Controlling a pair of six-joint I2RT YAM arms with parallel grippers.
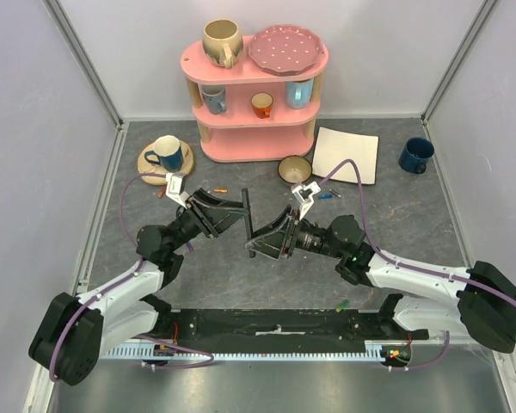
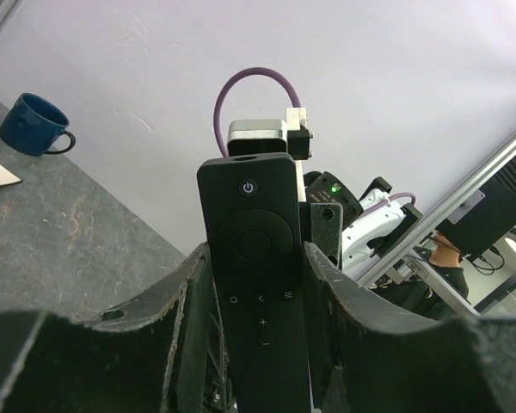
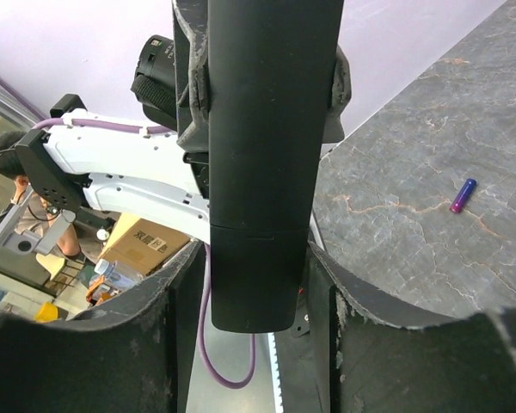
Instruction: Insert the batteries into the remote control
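The table (image 1: pixel 267 275) has a dark grey top, veined like stone; pale lilac walls close it on three sides, with metal posts in the back corners. At the back stands a pink shelf (image 1: pixel 256 129) with cups and a dotted pink plate (image 1: pixel 285 48); near it are a white cloth (image 1: pixel 346 155), a bowl (image 1: pixel 294 169) and a dark blue mug (image 1: pixel 415 155).

The remote control (image 1: pixel 246 222) is up in the air at the middle, between the two arms. The left gripper (image 1: pixel 239 211) is clamped on its sides; the left wrist view shows its button face (image 2: pixel 256 249), the power key on top. The right wrist view shows only its plain back (image 3: pixel 262 155), with a seam near the lower end; the fingers of the right gripper (image 3: pixel 258 284) stand at both sides of this end, but I cannot tell if they press it.

From above one sees an orange battery (image 1: pixel 221 191) and a blue battery (image 1: pixel 329 194) lying behind the arms, and a green battery (image 1: pixel 342 305) near the right arm's base; the right wrist view shows a purple battery (image 3: pixel 463 195) on the stone surface.
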